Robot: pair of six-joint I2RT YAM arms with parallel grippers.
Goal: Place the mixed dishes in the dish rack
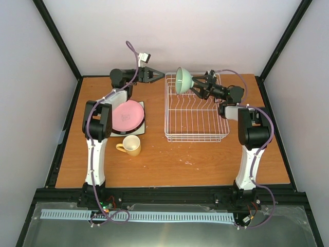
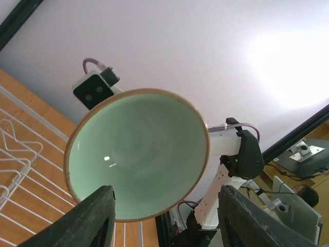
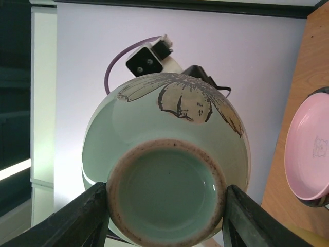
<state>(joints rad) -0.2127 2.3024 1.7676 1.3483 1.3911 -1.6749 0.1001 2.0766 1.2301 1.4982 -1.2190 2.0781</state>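
My right gripper [image 1: 194, 86] is shut on the foot ring of the mint-green bowl [image 1: 183, 80], holding it on its side in the air over the far left corner of the white wire dish rack [image 1: 195, 116]. In the right wrist view the fingers clamp the bowl's base [image 3: 167, 198] on both sides. My left gripper [image 1: 160, 77] is open and empty, just left of the bowl and facing its inside [image 2: 139, 154]. The pink plate [image 1: 127, 115] lies on a stack over a white square plate [image 1: 140, 131]. The yellow mug [image 1: 131, 145] stands in front of the stack.
The rack holds no dishes. A dark-rimmed plate edge [image 3: 321, 92] shows under the pink plate [image 3: 308, 154]. The right arm [image 2: 241, 154] stands behind the bowl in the left wrist view. Walls close the table at the back and sides.
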